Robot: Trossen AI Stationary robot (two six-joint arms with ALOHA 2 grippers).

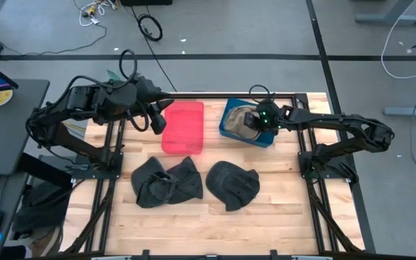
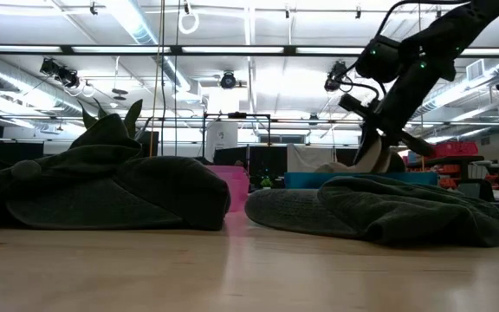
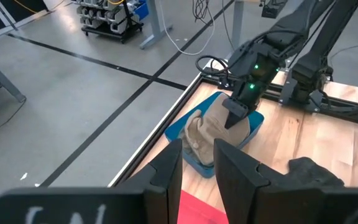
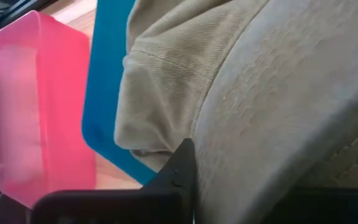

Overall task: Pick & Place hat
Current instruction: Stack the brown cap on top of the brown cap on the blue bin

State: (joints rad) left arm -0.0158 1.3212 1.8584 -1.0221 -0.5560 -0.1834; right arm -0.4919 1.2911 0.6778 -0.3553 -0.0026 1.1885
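The right gripper (image 1: 255,123) is closed on the tan hat (image 3: 213,129), which sits in the blue bin (image 1: 228,119). The pink bin (image 1: 183,127) stands just beside the blue bin. The left gripper (image 3: 197,163), fingers narrowly apart and empty, hangs beyond the pink bin. Two dark hats (image 1: 166,180) (image 1: 232,184) lie near the blue bin.

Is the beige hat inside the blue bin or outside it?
Inside. The beige hat sits within the blue bin, with the right pincer shut on it.

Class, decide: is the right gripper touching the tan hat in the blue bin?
Touching. The right wrist view shows the right gripper shut on the tan hat, the cloth pressed against its fingers over the blue bin.
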